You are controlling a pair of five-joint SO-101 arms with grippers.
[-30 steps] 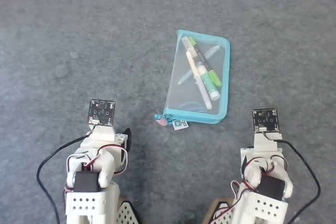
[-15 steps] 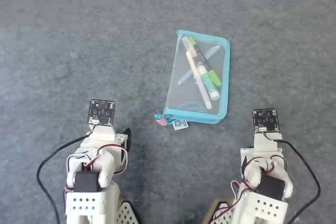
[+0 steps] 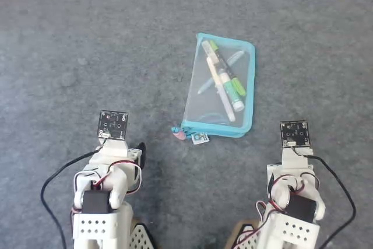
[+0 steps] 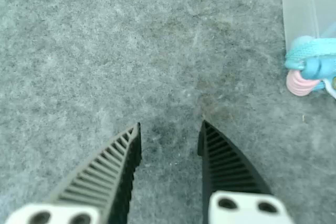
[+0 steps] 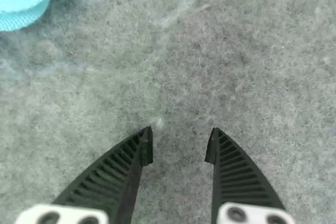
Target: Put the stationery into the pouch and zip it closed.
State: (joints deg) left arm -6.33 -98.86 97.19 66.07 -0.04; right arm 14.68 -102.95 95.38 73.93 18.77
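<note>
Pouch, clear with a teal border, lies flat on the grey surface ahead of both arms, between them and a little nearer the right one. Pens lie inside it, several crossing each other. Its zip edge faces the arms, with the pink pull at the corner toward the left arm. The zip looks drawn shut, though the high view is too coarse to be sure. The left tool hangs over bare surface, fingers spread with nothing between them, the pull and a pouch corner near it. The right tool is likewise spread and empty over bare surface, a teal pouch corner nearby.
</note>
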